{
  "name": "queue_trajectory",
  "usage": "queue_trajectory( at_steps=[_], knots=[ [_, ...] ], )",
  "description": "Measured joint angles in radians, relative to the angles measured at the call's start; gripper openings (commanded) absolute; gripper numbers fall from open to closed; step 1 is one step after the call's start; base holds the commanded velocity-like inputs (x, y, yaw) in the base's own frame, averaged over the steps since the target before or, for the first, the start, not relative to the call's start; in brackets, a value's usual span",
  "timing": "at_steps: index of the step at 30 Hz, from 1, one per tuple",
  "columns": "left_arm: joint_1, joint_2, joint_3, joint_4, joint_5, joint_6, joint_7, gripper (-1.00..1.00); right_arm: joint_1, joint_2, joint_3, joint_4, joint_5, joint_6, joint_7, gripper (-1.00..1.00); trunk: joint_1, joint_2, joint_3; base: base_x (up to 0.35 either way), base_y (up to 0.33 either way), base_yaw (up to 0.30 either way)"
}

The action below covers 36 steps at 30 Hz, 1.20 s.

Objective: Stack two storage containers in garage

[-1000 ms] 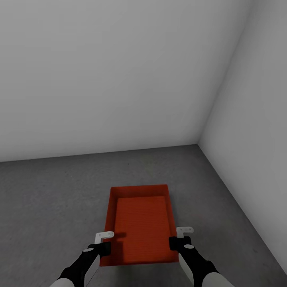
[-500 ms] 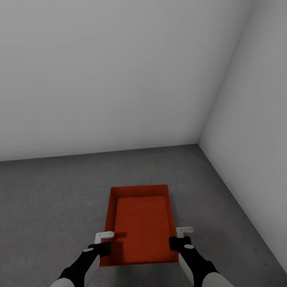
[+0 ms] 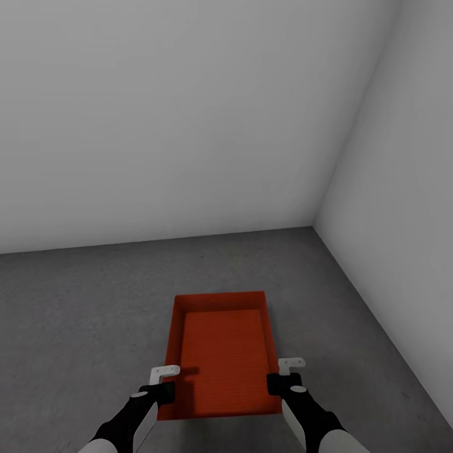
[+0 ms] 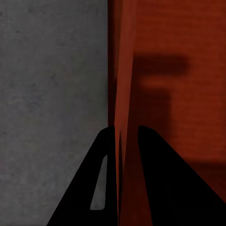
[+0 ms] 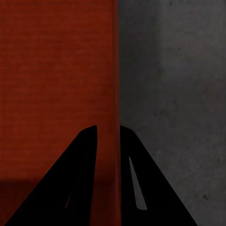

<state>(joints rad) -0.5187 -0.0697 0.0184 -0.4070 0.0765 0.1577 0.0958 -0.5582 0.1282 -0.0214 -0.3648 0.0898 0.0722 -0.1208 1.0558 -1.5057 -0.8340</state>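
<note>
Inspecting the head view, we find one storage container [image 3: 221, 355] in the garage, near the corner where two plain grey-white walls [image 3: 189, 126] meet. It hangs or rests low over the dark concrete floor [image 3: 75, 314]; we cannot tell from these pictures whether its base touches the ground.

The left gripper [image 3: 165, 382] is at the container's left long wall, toward the near end. In the left wrist view its two black fingers [image 4: 84, 188] straddle that thin orange wall, one outside and one inside, clamped upon it. The right gripper [image 3: 284, 374] holds the opposite long wall likewise; in the right wrist view its fingers [image 5: 146, 188] sit either side of the rim, pinched onto it. Both claws, then, are closed on the container.

The bin is open-topped, its ribbed bottom bare, and it lies square to the robot with its long axis running away from us.

On progress, we judge that one container has reached the garage and is at, or close to, the point of being set down. Release of both grips is outstanding. We judge that fetching the other bin and stacking it on this one remain to be done.
</note>
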Motion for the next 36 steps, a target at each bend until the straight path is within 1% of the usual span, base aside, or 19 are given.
queue_trajectory(
  at_steps=[6,13,20,30,36],
  knots=[
    [0.000,0.000,0.001,0.000,-0.001,0.000,0.000,-1.00,0.000,0.000,0.000,0.000,0.000,0.000,0.000,-1.00,0.000,0.000,0.000,0.000,0.000,0.000],
    [0.000,0.000,0.003,0.000,-0.004,0.000,-0.001,-1.00,0.001,0.000,0.000,0.000,-0.001,0.000,0.000,-1.00,0.027,-0.049,-0.022,0.000,0.000,0.000],
    [0.000,0.000,-0.001,0.000,0.000,0.000,0.000,-1.00,0.000,0.000,0.000,0.000,-0.001,0.000,0.000,-1.00,0.054,-0.098,-0.044,0.000,0.000,0.000],
    [0.000,0.000,-0.001,0.000,0.001,0.000,0.001,-1.00,0.000,0.000,0.000,0.000,0.000,0.000,0.000,-1.00,0.054,-0.098,-0.044,0.000,0.000,0.000],
    [0.000,0.000,-0.004,0.000,0.003,0.000,0.002,-1.00,0.001,-0.001,0.000,0.000,-0.001,0.000,0.001,-1.00,0.054,-0.098,-0.051,0.000,0.000,0.000]
  ],
)
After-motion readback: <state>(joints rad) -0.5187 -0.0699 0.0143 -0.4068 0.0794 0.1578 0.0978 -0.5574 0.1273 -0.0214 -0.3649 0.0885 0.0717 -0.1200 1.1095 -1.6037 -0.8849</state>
